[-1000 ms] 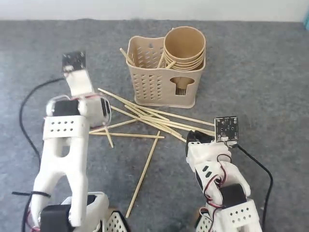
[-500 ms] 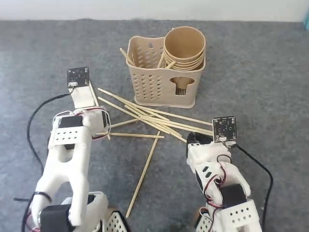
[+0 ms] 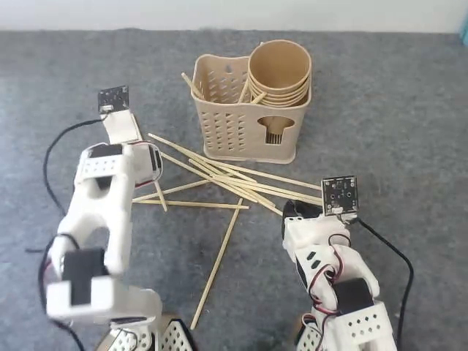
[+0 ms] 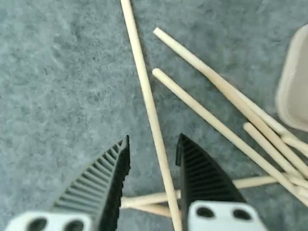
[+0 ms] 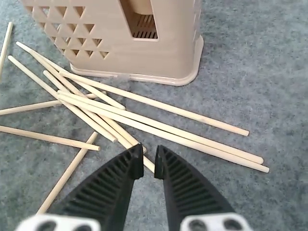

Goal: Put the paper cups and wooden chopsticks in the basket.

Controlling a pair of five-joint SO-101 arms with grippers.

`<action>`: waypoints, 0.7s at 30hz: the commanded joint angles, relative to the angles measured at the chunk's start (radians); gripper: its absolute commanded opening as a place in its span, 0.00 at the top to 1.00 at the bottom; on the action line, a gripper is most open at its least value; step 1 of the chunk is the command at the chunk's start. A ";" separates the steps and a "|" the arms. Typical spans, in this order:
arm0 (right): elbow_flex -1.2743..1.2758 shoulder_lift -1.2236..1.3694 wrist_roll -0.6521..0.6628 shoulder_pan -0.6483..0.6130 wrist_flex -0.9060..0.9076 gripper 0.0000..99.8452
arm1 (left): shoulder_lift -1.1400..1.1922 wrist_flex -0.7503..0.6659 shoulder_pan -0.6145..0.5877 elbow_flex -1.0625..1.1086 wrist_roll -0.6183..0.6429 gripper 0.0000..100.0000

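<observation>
At the far middle of the table stands the basket (image 3: 234, 128), with the paper cups (image 3: 280, 69) already nested as one stack in its right part and a few chopsticks (image 3: 191, 84) leaning out of its left part. Most of the wooden chopsticks (image 3: 241, 186) are still outside, fanned across the grey mat (image 3: 395, 146) in front of the basket, some crossing one another and one long stick lying apart toward the near edge.

In the left wrist view, the left gripper (image 4: 153, 139) hangs low over the mat with its jaws open. A single chopstick (image 4: 144, 82) runs between them and touches neither. Two more sticks lie just beside it, angled toward the basket's corner.

The right gripper (image 5: 147, 161) sits near the other end of the pile, its jaws all but closed on nothing, with only a slit between them. Its tips are just short of the nearest sticks.

Over the last second the left arm (image 3: 110, 190) has shifted. Its wrist came in toward the pile, then drew back a little toward the far side, and its near links have swung. The right arm (image 3: 325, 248) has kept its place, and the chopstick by the left gripper has moved a little.

The cups look done and the chopsticks are what remain. The left arm seems to have been lining up on one stick, so closing on it is likely the next step.
</observation>
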 commanded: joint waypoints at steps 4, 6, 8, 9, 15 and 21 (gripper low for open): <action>-0.011 -0.018 0.017 0.013 0.007 0.95 | 0.114 -0.023 -0.003 -0.159 0.006 0.88; -0.011 -0.018 0.017 0.013 0.007 0.95 | 0.135 -0.020 -0.003 -0.182 0.006 0.91; -0.012 -0.018 0.017 0.013 0.007 0.95 | 0.146 -0.020 0.003 -0.194 0.006 0.95; -0.012 -0.018 0.017 0.013 0.007 0.95 | 0.149 -0.020 0.005 -0.199 0.006 0.97; -0.012 -0.018 0.018 0.013 0.007 0.95 | 0.153 -0.009 0.005 -0.205 0.006 0.98; -0.011 -0.018 0.018 0.013 0.007 0.95 | 0.153 0.048 0.003 -0.208 0.005 0.94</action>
